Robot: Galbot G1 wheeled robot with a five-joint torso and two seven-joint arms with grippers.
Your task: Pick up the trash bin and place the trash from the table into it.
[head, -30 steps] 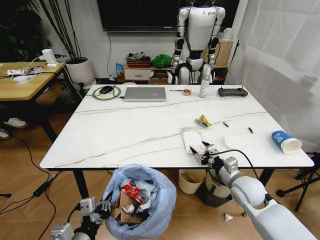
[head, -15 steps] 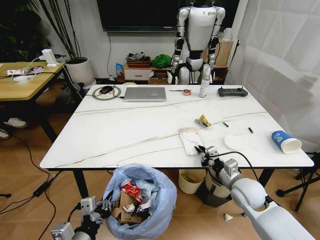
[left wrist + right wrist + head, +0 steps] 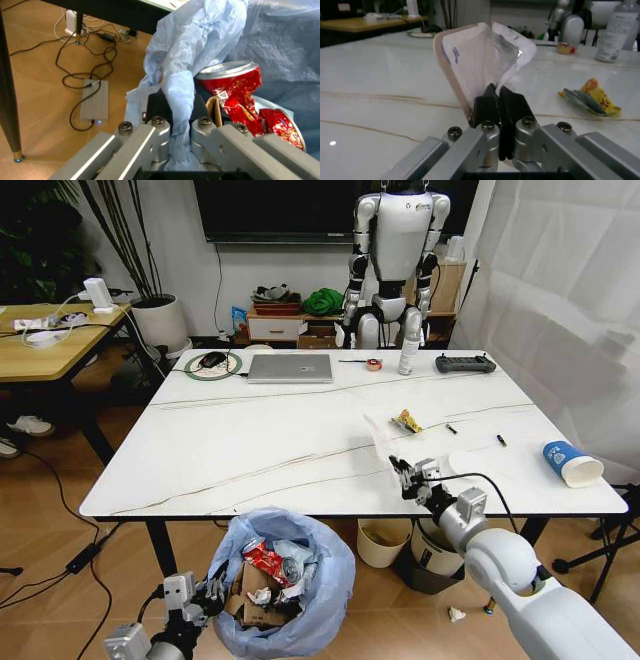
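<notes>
The trash bin, lined with a blue bag, hangs below the table's near edge with a crushed red can and cardboard inside. My left gripper is shut on the bag's rim, next to the red can. Over the white table, my right gripper is shut on a flat white wrapper, which it holds upright off the surface. A yellow wrapper, a white disc and a blue-white paper cup lie on the table.
A grey laptop, spray bottle, controller and mouse pad line the far edge. A humanoid robot stands behind. A cream bin sits under the table. A wooden desk stands left.
The flat white wrapper lay on the table; my right gripper has now lifted it and tipped it upright. The left gripper and bin have barely moved.
</notes>
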